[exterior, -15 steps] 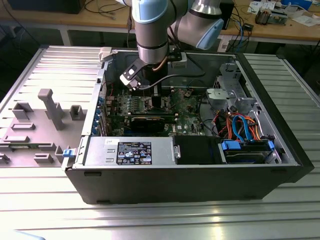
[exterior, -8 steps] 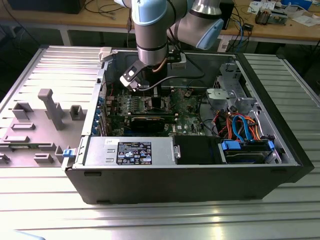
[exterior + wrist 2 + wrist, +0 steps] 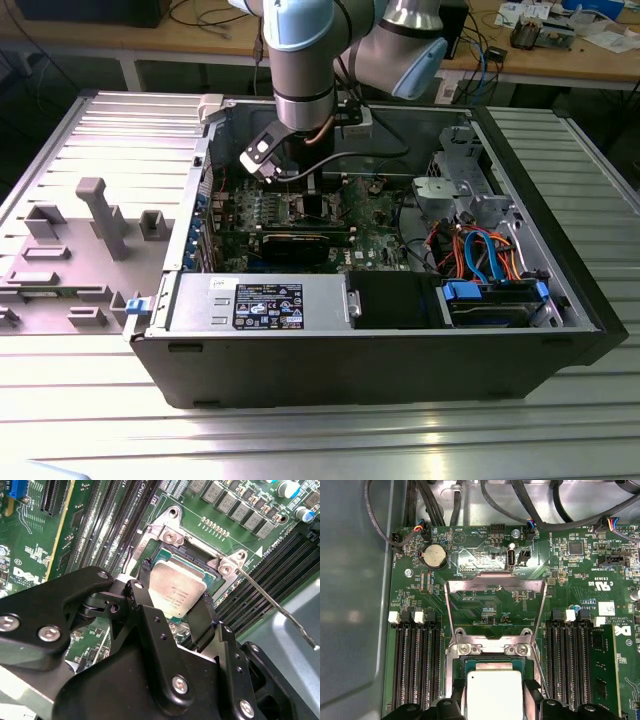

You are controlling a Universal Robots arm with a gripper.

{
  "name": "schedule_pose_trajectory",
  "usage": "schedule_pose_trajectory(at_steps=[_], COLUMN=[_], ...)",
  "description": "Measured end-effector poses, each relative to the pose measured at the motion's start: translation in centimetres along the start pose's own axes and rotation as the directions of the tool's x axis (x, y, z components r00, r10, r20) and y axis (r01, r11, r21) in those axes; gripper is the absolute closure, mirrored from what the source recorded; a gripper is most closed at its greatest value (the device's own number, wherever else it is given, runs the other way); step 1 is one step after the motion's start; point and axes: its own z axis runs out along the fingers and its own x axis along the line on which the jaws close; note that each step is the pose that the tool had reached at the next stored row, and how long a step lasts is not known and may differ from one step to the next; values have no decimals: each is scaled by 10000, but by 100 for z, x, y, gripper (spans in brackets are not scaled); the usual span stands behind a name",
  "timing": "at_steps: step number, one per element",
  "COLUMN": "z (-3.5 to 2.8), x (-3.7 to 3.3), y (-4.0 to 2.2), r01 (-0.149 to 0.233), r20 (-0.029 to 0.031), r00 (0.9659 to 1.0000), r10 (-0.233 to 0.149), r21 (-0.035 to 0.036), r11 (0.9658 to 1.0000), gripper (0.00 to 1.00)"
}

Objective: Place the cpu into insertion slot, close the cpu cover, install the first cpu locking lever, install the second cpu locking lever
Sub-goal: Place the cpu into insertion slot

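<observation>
The cpu (image 3: 177,586), a flat square chip with a dull silver top, sits between my gripper's (image 3: 175,594) two black fingers (image 3: 144,577), which press on its opposite edges. It is right over the insertion slot (image 3: 198,554), square to the silver rim (image 3: 490,649); I cannot tell whether it rests in the socket. In the first wrist view the cpu (image 3: 494,694) fills the gap in the gripper (image 3: 494,702). The cpu cover (image 3: 495,583) is swung open and lies back over the green board. A thin locking lever (image 3: 280,611) sticks out, unlatched. In the exterior view the gripper (image 3: 300,188) reaches down into the case.
Long black memory slots (image 3: 417,665) flank the socket on both sides, and a stick (image 3: 605,665) fills one. Cables (image 3: 470,500) run along the back of the board. A power supply (image 3: 265,303), a drive cage (image 3: 495,300) and the case walls (image 3: 540,200) hem the arm in.
</observation>
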Motion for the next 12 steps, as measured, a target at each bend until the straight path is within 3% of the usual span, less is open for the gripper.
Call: schedule_pose_trajectory(at_steps=[1,2,6,8,10,11,12], z=[0,-2,-18,-60,-168,-227,-242], x=[0,-1,-1,0,3,4,5], y=[0,0,1,6,18,28,42], r01=[1,1,1,1,0,-4,-19], r20=[3,7,9,9,8,8,8], r00=[10000,10000,10000,10000,10000,10000,10000], r10=[-1,-1,-1,-1,0,4,19], r21=[1,4,5,5,4,8,54], r11=[10000,10000,10000,10000,10000,10000,10000], gripper=[45,38,38,38,38,46,53])
